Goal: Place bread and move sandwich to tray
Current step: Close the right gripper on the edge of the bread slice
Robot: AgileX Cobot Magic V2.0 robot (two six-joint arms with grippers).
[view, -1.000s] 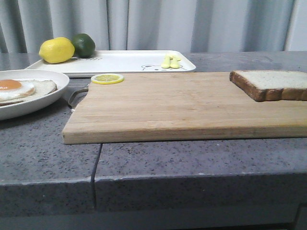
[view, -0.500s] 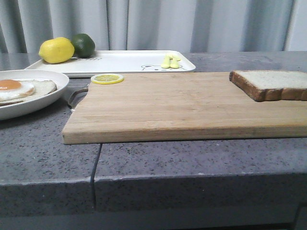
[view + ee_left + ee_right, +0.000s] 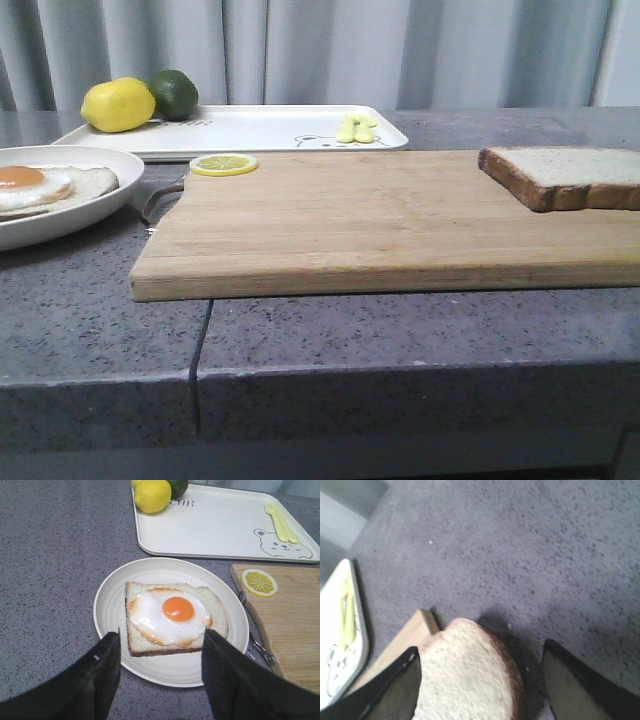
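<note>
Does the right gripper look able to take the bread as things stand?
Probably yes. The right gripper is open, its fingers to either side of the bread, which lies bare on the cutting board with nothing on it.

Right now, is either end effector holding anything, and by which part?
Nothing is held. The left end effector hangs open above the plate; the right end effector is open, straddling the bread without gripping it.

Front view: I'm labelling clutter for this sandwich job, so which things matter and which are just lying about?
Part of the job:
bread on the cutting board
open sandwich with egg, on its plate
tray

Lying about:
lemon
lime
lemon slice
yellow cutlery on the tray
</note>
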